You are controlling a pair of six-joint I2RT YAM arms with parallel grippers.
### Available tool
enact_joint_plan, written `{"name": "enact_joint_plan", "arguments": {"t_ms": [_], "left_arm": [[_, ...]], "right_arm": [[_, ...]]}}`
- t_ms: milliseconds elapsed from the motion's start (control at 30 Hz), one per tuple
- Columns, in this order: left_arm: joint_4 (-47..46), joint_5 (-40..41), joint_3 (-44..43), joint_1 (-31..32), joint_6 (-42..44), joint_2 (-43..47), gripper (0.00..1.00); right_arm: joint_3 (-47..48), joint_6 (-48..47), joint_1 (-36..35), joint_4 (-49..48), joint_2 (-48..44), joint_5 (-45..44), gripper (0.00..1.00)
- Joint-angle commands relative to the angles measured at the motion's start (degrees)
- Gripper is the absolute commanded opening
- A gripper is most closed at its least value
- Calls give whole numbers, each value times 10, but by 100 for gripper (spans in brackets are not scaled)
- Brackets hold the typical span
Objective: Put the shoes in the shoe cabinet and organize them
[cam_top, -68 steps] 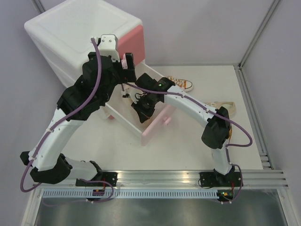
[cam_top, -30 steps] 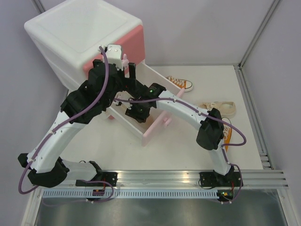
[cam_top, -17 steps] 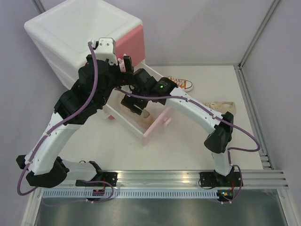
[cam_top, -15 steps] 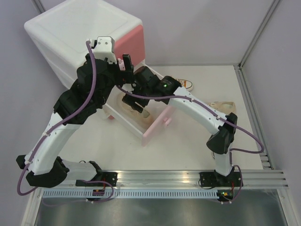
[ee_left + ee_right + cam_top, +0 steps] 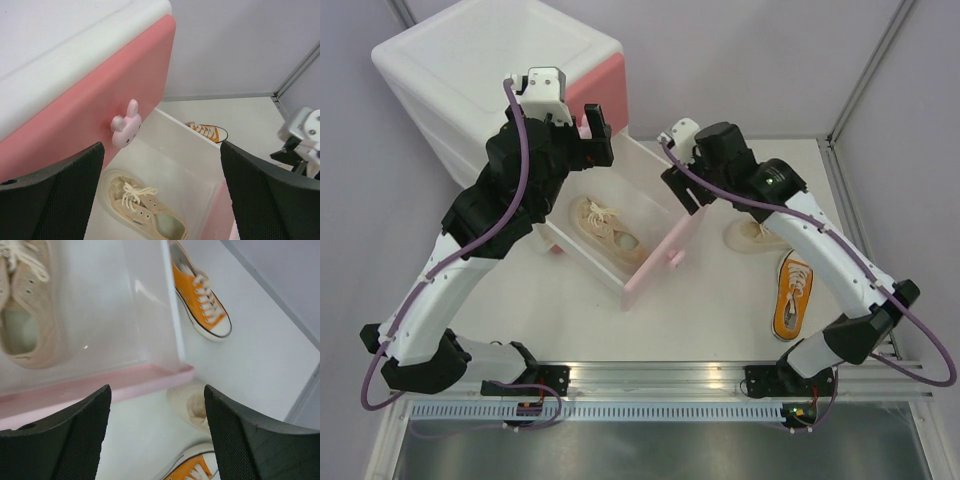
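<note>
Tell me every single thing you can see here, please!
shoe cabinet: one, white with pink drawer fronts, far left of the table, lower drawer open
knobs: two, pale pink, one per drawer front
cream shoes: two, one inside the open drawer, one on the table right of it
orange shoes: two, one near right, one behind the drawer
table: one, white
left gripper: black, open, by the upper drawer
right gripper: black, open, above the drawer's pink front

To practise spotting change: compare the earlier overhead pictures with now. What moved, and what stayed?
The right gripper rose from the cream shoe, which still lies in the drawer, and drew back rightward. The left gripper stayed open by the cabinet; the drawer stayed pulled out.
</note>
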State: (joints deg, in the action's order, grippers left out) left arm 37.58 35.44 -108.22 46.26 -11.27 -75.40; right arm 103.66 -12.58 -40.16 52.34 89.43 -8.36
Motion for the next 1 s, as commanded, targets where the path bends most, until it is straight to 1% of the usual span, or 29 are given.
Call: {"name": "enact_joint_plan", "arguments": {"t_ms": [0,33,67,167,233,300,400,433,467,567,600,700,733,767,833,867,967], "left_arm": [[-10,-3,-7,1,18,2,100],[-10,-4,-2,1,18,5,100],[-12,-4,4,1,17,12,100],[-13,-5,44,1,6,34,100],[-16,-7,65,1,-7,48,100],[-18,-19,98,1,-13,71,100],[-19,-22,139,1,-20,98,100],[-18,-25,149,1,-21,104,100],[-19,-24,168,1,-21,112,100],[-16,-24,201,1,-23,138,100],[-13,-21,209,1,-21,150,100],[-8,-6,240,1,-19,165,100],[-5,-4,248,1,-18,176,100],[-3,-1,263,1,-18,183,100],[2,0,273,1,-18,192,100],[11,0,281,1,-18,202,100],[32,-2,289,1,-21,210,99]], "right_arm": [[-55,38,43,-15,-56,-63,79],[-73,44,56,-8,-60,-64,80],[-78,48,84,0,-63,-68,80],[-104,56,130,31,-66,-85,80],[-139,60,152,34,-70,-96,80],[-172,72,190,33,-72,-96,80],[-208,82,247,23,-72,-75,80],[-228,82,263,18,-71,-59,80],[-235,81,297,8,-69,-32,79],[-249,47,343,-2,-62,21,79],[-253,8,353,0,-58,37,80],[-259,-44,398,7,-37,86,80],[-255,-63,422,7,-33,117,80],[-249,-72,449,7,-20,128,80],[-229,-89,464,9,-3,150,80],[-224,-104,470,10,15,152,80],[-204,-111,474,7,52,152,80]]}}
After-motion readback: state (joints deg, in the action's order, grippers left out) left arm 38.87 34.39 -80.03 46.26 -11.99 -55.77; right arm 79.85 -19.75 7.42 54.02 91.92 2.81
